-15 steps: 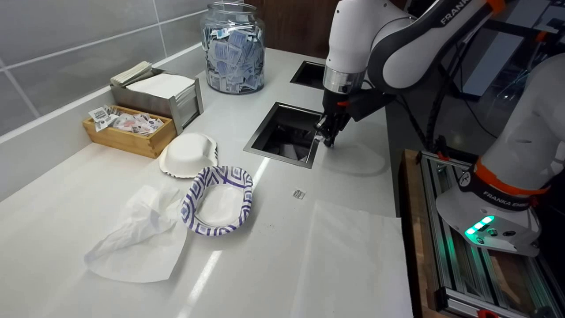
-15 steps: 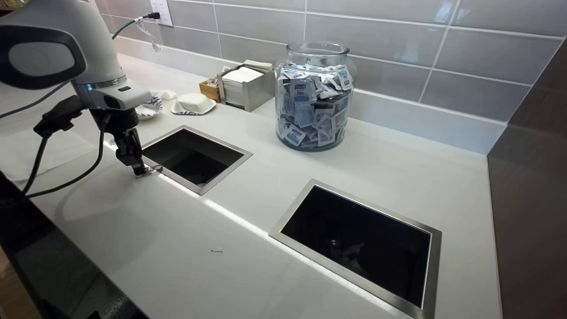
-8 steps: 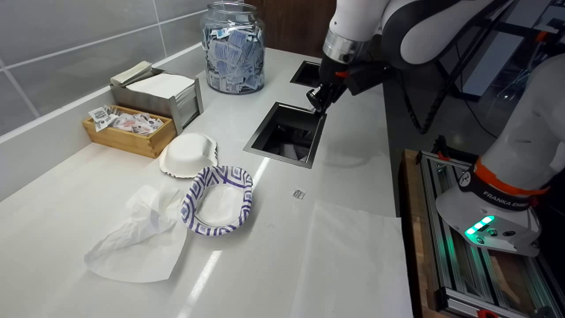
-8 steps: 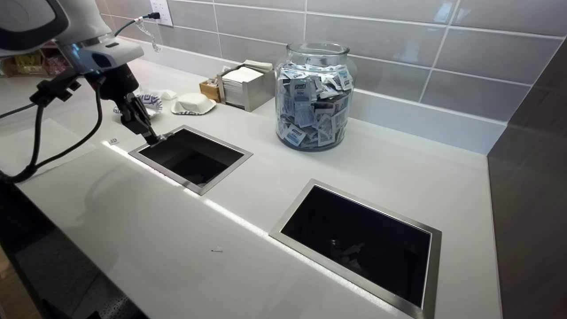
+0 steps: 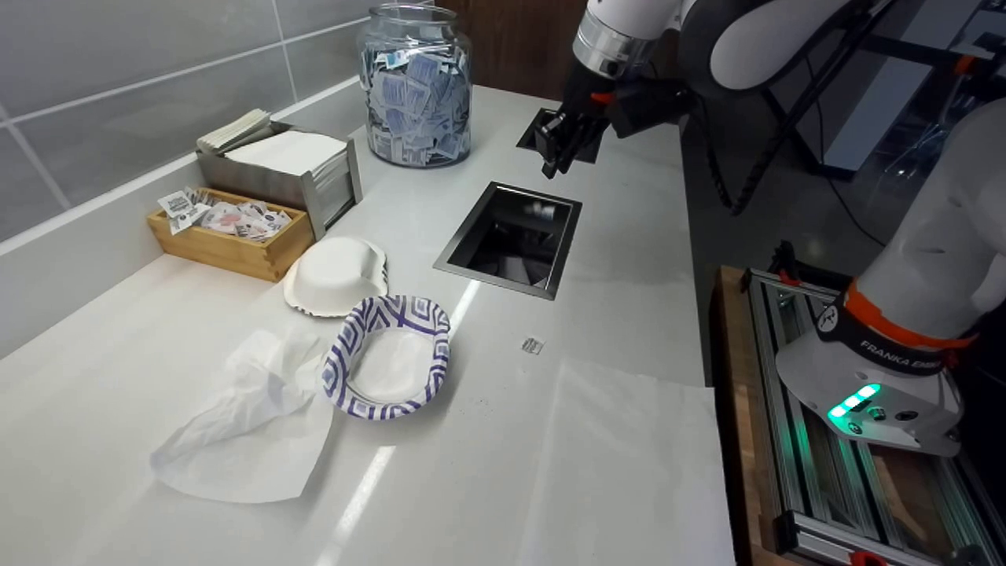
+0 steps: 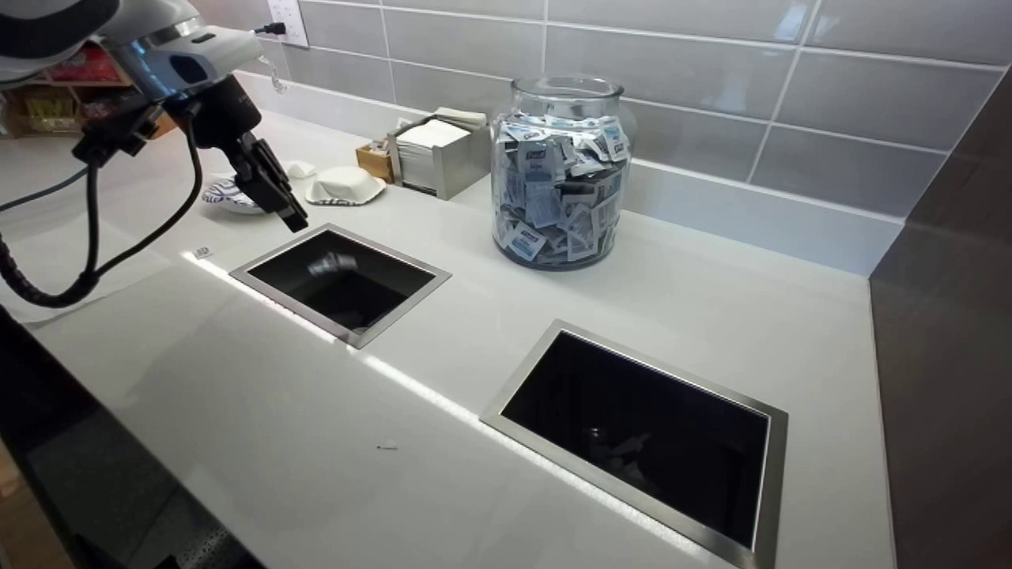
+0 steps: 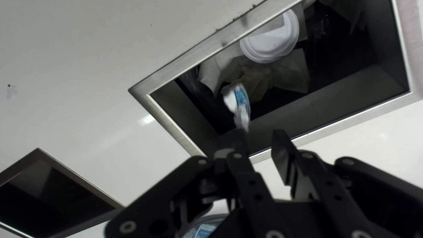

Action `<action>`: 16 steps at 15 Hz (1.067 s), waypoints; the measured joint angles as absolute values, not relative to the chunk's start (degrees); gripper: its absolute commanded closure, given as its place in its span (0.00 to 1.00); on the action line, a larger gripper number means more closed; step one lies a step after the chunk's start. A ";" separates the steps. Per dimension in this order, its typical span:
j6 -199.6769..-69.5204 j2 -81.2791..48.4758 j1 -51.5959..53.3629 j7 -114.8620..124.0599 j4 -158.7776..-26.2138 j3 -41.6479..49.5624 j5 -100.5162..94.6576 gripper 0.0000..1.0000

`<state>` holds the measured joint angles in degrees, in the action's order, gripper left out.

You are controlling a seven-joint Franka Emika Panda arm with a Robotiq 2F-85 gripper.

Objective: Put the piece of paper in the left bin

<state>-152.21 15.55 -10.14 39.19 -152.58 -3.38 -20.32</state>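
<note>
Fingers [image 7: 282, 148] apart, gap between them bare in the wrist view. Robotiq gripper [image 7: 259, 142] hangs tilted above one end of the left bin [image 7: 198, 54]. Blue-and-white piece of paper [image 7: 240, 105] is off the fingers, inside that bin's outline in the wrist view and both exterior views. It's motion-blurred, so I read it as free fall; can't tell how deep.

Status, my call: release done, paper as good as delivered. Left: it settles, arm [image 5: 774, 47] backs off. Nothing visible blocks the drop; white round lid [image 7: 271, 43] and crumpled paper [image 7: 290, 72] lie deeper in the same bin and should just catch it.

Around: small white scrap [image 6: 387, 447] on the counter [image 6: 435, 506], robot side of the bins; printed scrap [image 5: 532, 345] near the left bin, on the end away from the right bin [image 6: 776, 474]. Task says one piece, so I'd leave both. Glass jar [image 6: 565, 107] stands on the wall side, well apart from the gripper; only real obstacle if the arm swings that way. Further out: upturned paper bowl [image 5: 334, 275], patterned paper bowl [image 5: 393, 365], crumpled napkin [image 5: 251, 424], metal napkin holder [image 5: 255, 177], wooden box [image 5: 216, 250]. None in the way.
</note>
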 measured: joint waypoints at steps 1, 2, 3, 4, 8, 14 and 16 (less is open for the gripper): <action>-152.72 15.37 -10.24 39.19 -152.58 -3.38 -20.32 0.32; -153.16 15.20 -10.32 39.19 -152.58 -3.38 -20.32 0.25; -153.59 15.04 -10.43 39.19 -152.58 -3.38 -20.32 0.18; -153.91 14.90 -10.51 39.19 -152.58 -3.38 -20.32 0.10; -153.79 15.33 -10.89 39.38 -152.58 -3.72 -20.32 0.00; -143.31 22.62 -10.99 44.16 -152.58 -6.96 -20.22 0.00; -141.38 24.86 -11.09 45.33 -152.58 -7.74 -20.29 0.00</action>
<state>-141.38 24.86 -11.09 45.33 -152.58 -7.74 -20.29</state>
